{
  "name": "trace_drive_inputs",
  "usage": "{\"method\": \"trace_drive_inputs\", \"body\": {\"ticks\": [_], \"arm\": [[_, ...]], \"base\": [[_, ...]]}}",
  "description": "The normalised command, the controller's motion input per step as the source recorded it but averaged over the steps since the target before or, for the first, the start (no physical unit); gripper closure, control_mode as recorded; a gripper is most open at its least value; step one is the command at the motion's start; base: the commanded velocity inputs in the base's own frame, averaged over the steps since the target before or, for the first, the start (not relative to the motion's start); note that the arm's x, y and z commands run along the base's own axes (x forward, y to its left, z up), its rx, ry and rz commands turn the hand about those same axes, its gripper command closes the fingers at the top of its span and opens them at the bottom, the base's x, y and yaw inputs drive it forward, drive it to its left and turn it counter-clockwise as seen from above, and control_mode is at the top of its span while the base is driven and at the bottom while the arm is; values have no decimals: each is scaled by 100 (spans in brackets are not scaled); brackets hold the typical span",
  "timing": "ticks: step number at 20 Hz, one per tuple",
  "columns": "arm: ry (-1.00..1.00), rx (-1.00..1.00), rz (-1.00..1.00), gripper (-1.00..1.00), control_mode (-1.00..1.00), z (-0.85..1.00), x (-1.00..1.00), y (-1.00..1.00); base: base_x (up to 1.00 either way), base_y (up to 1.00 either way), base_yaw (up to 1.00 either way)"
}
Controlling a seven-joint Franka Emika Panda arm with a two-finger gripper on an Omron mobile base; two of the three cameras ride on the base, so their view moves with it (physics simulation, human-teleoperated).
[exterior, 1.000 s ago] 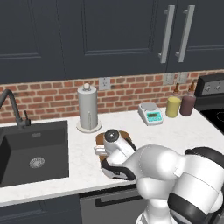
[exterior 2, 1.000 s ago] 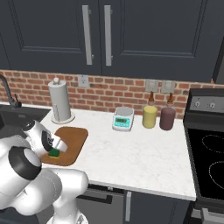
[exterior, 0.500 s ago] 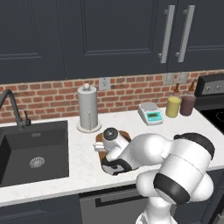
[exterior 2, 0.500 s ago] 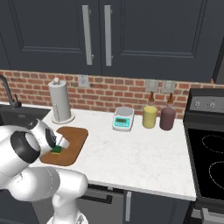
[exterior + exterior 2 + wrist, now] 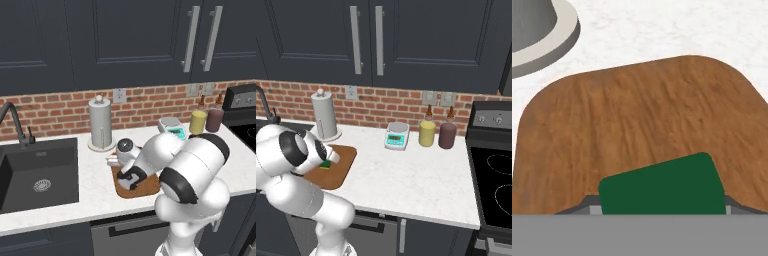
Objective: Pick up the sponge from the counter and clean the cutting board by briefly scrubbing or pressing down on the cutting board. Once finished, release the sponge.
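The arm is folding higher and further back over the cutting board (image 5: 142, 186) than in the two earlier pictures, where its elbow sat further to the right and less of the board was showing. The tool (image 5: 662, 207) is now sitting right above the wood, and the sponge (image 5: 664, 187) is sitting between its fingers (image 5: 587, 202), green face toward the hand camera, with the grey fingertips showing at either edge of it; the tool is holding the sponge in a narrow grip, and the jaws are drawing in very slightly over the last second. In the right base view the sponge (image 5: 325, 164) is showing as a small green-and-yellow block on the near left part of the board, just under the wrist. Whether its underside is already touching the wood cannot be told. The board is lying on the white tabletop (image 5: 406, 175) just in front of the paper towel holder (image 5: 100, 123). Judgement: pick-up is done, the pressing or scrubbing stage is under way or about to begin, and release is not yet done.
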Motion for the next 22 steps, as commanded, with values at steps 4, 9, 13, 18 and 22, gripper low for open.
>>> {"method": "trace_drive_inputs", "body": {"ticks": [4, 9, 13, 18, 22], "arm": [[0, 0, 0, 100, -100, 0, 53, 0], [0, 0, 0, 100, -100, -1, 53, 0], [0, 0, 0, 100, -100, -4, 49, 0], [0, -1, -1, 100, -100, -8, 24, 6], [0, -1, -6, 100, -100, -9, 0, 27]], "base": [[0, 0, 0], [0, 0, 0], [0, 0, 0], [0, 0, 0], [0, 0, 0]]}}
